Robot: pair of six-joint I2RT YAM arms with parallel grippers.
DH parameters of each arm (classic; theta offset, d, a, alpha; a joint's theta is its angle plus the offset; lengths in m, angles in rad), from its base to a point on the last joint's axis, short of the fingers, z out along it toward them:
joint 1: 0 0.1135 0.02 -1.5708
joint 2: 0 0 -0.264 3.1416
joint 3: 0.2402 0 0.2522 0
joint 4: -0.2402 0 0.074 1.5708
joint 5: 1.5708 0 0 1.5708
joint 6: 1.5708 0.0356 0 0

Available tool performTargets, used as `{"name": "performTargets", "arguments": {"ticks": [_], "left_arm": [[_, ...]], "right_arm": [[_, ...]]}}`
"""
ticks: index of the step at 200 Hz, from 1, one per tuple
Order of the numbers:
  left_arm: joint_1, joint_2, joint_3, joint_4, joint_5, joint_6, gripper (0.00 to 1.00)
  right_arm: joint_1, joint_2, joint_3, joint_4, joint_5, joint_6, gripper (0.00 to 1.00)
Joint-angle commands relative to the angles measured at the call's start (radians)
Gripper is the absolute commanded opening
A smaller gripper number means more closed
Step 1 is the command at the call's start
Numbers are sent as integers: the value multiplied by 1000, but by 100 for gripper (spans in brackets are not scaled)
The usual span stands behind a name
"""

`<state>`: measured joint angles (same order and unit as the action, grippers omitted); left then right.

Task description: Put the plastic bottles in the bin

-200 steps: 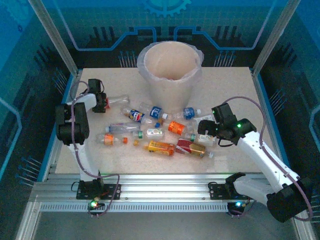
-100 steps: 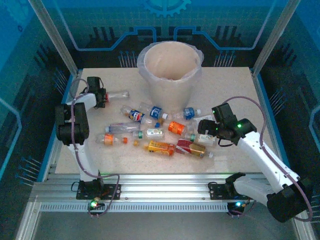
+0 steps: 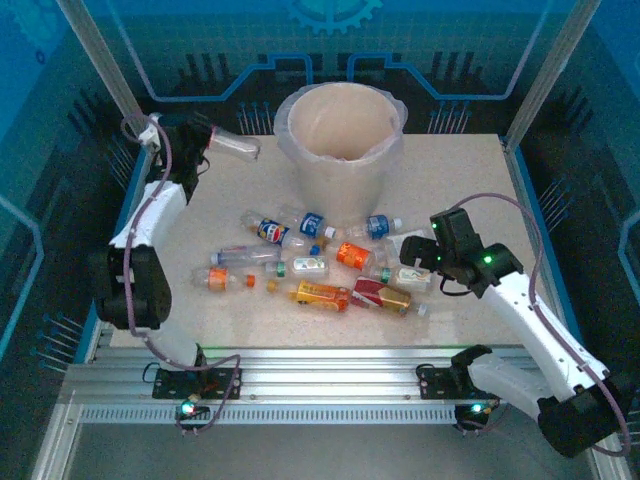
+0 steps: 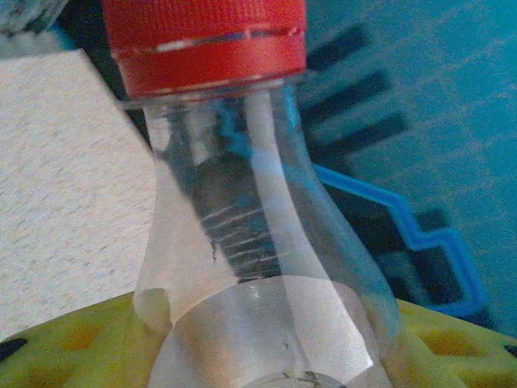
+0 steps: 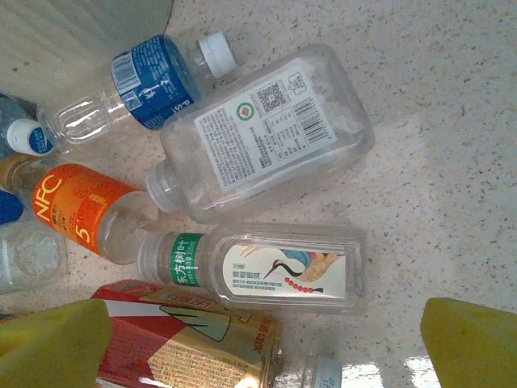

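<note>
**Top external view**
- Left gripper (image 3: 203, 142): upper left of the frame, raised off the table (image 3: 460, 170). It is clamped on a clear bottle (image 3: 235, 148) that juts toward the bin (image 3: 345, 150). The bottle hangs left of the rim and is not yet over the mouth.
- Loose plastic bottles (image 3: 310, 265): scattered across the middle of the frame, in front of the bin.
- Right gripper (image 3: 412, 258): centre right, low over the right end of that scatter, jaws apart.

**Left wrist view**
- The clear bottle (image 4: 242, 202) runs up the middle, with its red cap (image 4: 206, 40) at the top edge.
- The left gripper (image 4: 266, 368) has the bottle's body pinched between its yellow pads (image 4: 73, 347) at the bottom, so the base end leads.

**Right wrist view**
- Right gripper (image 5: 262, 347): a yellow pad in each lower corner, spread wide, holding nothing.
- Crane-label bottle (image 5: 275, 271): lies crosswise just above the gap.
- Flat white-label bottle (image 5: 266, 137): upper centre.
- Blue-label bottle (image 5: 145, 81): upper left.
- Orange-label bottle (image 5: 77, 210): left edge.

**Handling note (a judgement)**
- The step in hand looks like the carry to the bin.
- Swing right at this height, so the base end clears the bag-lined rim.
- Let go only once the whole bottle is over the mouth — thin crushed plastic could spring sideways if released early.
- The right gripper would do well to centre on the crane-label bottle and close across its narrow width.
</note>
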<state>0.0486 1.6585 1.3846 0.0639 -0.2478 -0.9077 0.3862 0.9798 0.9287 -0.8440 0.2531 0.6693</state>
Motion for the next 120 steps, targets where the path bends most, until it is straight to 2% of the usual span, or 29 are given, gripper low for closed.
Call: {"name": "performTargets", "arguments": {"ticks": [1, 65, 120], "left_arm": [[-55, -80, 50, 61, -78, 235, 31], [-252, -168, 202, 90, -159, 655, 30], [-390, -96, 355, 128, -115, 846, 30]], "right_arm": [[12, -34, -18, 11, 32, 23, 100], [7, -77, -44, 45, 51, 38, 100], [0, -75, -72, 63, 52, 38, 100]]}}
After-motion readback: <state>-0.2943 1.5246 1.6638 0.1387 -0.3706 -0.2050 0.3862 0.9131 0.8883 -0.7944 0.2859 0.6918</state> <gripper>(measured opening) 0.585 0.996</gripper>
